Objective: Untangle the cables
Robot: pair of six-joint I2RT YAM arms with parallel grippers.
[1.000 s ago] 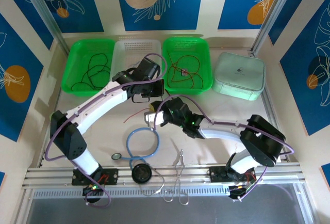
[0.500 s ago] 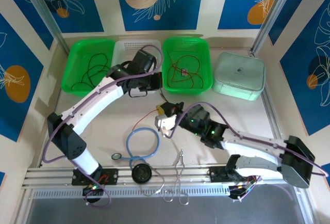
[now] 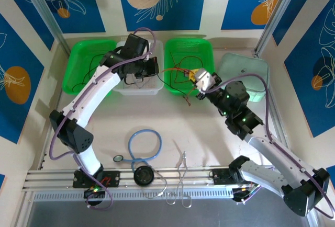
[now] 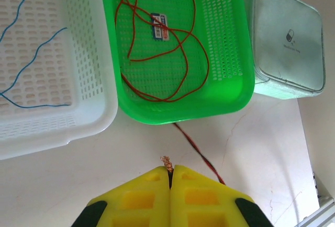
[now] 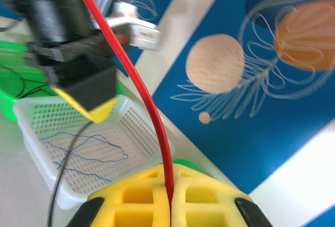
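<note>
My left gripper [image 3: 155, 70] hangs over the white basket [image 3: 137, 89], shut on a thin cable whose bare copper end [image 4: 167, 161] pokes out between the yellow fingers [image 4: 199, 195]. In the right wrist view a dark wire [image 5: 62, 181] hangs from it. My right gripper [image 3: 196, 76] is raised in front of the right green basket [image 3: 209, 54] and is shut on a red cable [image 5: 157, 127], which runs across toward the left gripper. Red cables [image 4: 178, 44] lie in that basket, blue ones [image 4: 31, 54] in the white one, black ones [image 3: 97, 72] in the left green basket [image 3: 78, 54].
A pale green lidded box [image 3: 246, 78] stands at the back right. Near the front rail lie a light-blue tube loop [image 3: 145, 144], a black round piece [image 3: 143, 176], a small ring [image 3: 118, 158] and metal forceps [image 3: 182, 164]. A red-black wire [image 4: 196, 151] trails out of the right green basket.
The right arm swung up and back from mid-table to the right green basket, lifting the red cable off the table. The left gripper drew back over the white basket.
</note>
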